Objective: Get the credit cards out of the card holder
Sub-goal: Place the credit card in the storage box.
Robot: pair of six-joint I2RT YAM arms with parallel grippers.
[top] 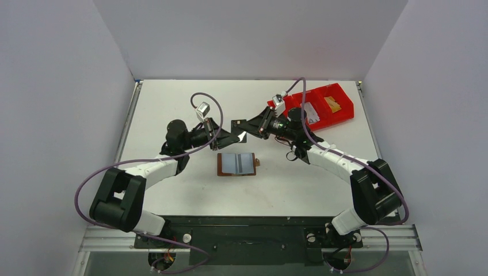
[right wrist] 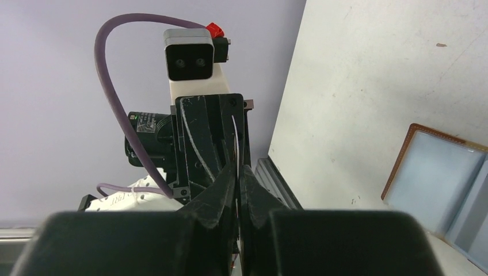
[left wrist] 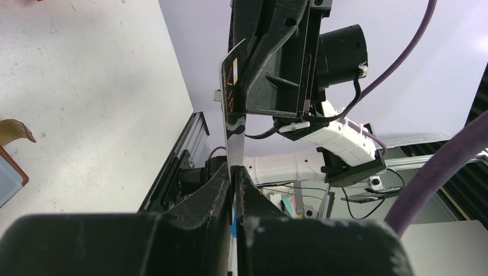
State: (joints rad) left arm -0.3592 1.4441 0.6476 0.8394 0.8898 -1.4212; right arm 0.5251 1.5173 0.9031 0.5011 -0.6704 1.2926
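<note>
The brown card holder (top: 236, 164) lies open on the table, pale grey-blue pockets up, tab to the right. It also shows in the left wrist view (left wrist: 8, 172) and the right wrist view (right wrist: 440, 178). My left gripper (top: 232, 138) and right gripper (top: 246, 130) meet tip to tip just above and behind the holder, both shut on one thin credit card (top: 241, 137) held in the air. In the left wrist view my gripper (left wrist: 236, 170) pinches the card (left wrist: 231, 92) edge-on. In the right wrist view my gripper (right wrist: 237, 168) pinches the same card (right wrist: 236, 138).
A red three-compartment bin (top: 340, 112) with a few flat items sits at the back right, behind the right arm. White walls enclose the table on the left, back and right.
</note>
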